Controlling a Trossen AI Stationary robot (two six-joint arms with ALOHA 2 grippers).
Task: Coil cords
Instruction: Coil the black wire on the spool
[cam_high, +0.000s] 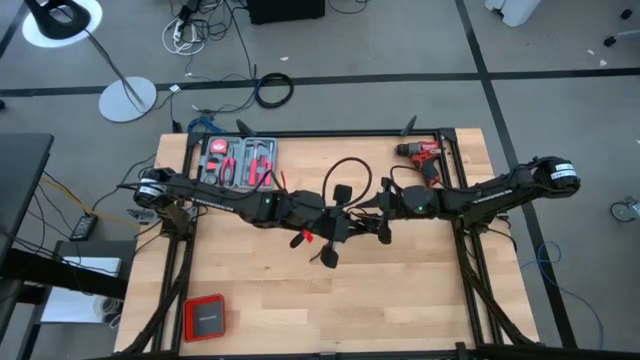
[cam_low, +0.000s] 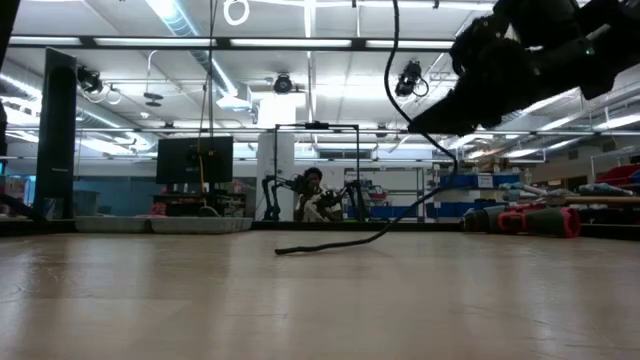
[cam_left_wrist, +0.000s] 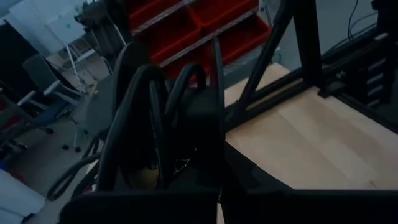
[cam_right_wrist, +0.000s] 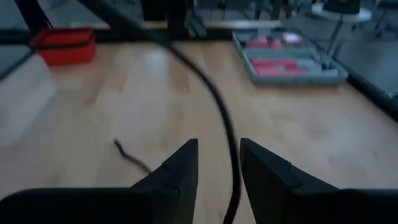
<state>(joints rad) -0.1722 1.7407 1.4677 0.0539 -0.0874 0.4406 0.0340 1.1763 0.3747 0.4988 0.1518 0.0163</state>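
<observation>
Running between right gripper (cam_right_wrist: 219, 163) fingers (cam_right_wrist: 177, 169), spread w/ gap each side: thin black cord (cam_right_wrist: 211, 99), passing thru w/o visible touch. Held mid-table, above wood table (cam_high: 420, 290); loose end trailing on surface (cam_low: 330, 243). Looped near left gripper (cam_high: 335, 225), pressed together on cord in 2 loops.

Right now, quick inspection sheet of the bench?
Surface: light wooden table top, in a black frame.
Job's things: thin black cord, partly lifted, loose end trailing on the wood.
Clutter: red drill; grey tray of red-handled tools; red square box.
Grippers: left gripper shut on looped cord; right gripper open, its fingers either side of the cord.
Cables: black cable ring on floor.
Surroundings: white lamp base.
</observation>
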